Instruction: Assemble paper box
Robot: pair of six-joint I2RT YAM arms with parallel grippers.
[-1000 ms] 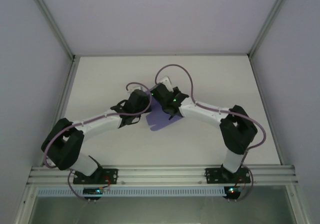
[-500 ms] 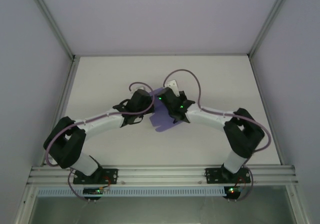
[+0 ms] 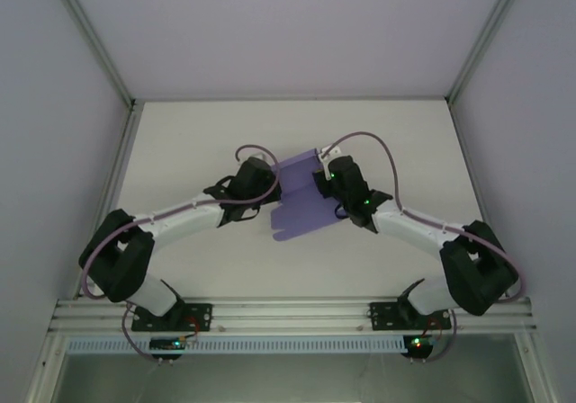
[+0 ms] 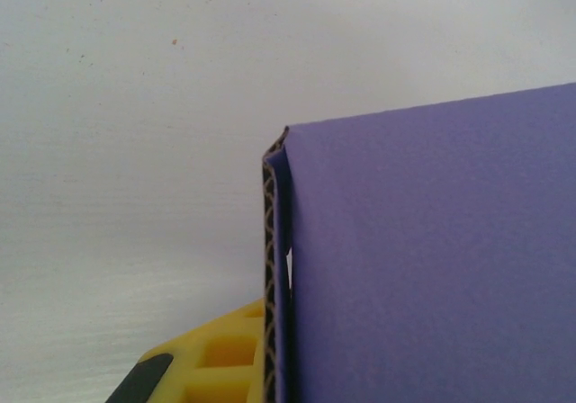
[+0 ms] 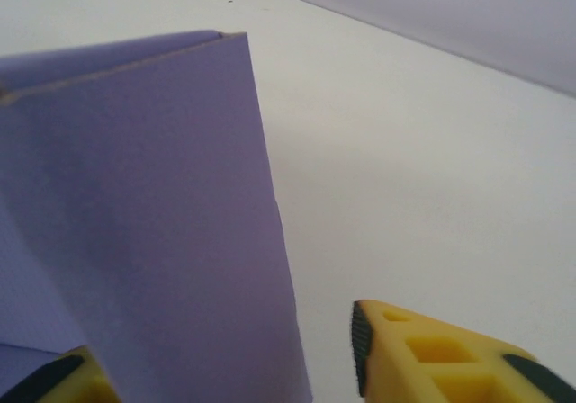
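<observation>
Shows the left gripper (image 3: 270, 178) clamped shut on the left edge of the paper box (image 3: 301, 203), at mid-table between both wrists. Shows the right gripper (image 5: 220, 353) with fingers (image 5: 423, 349) spread, one lilac panel standing between them, just beside the left-hand finger and apart from the right-hand one. From the left wrist, reveals a corrugated cut edge against one yellow finger (image 4: 216, 367); from above, smooth lilac faces. Leaves bare white table (image 3: 198, 142) all round, grey walls (image 3: 54, 106) well apart.
</observation>
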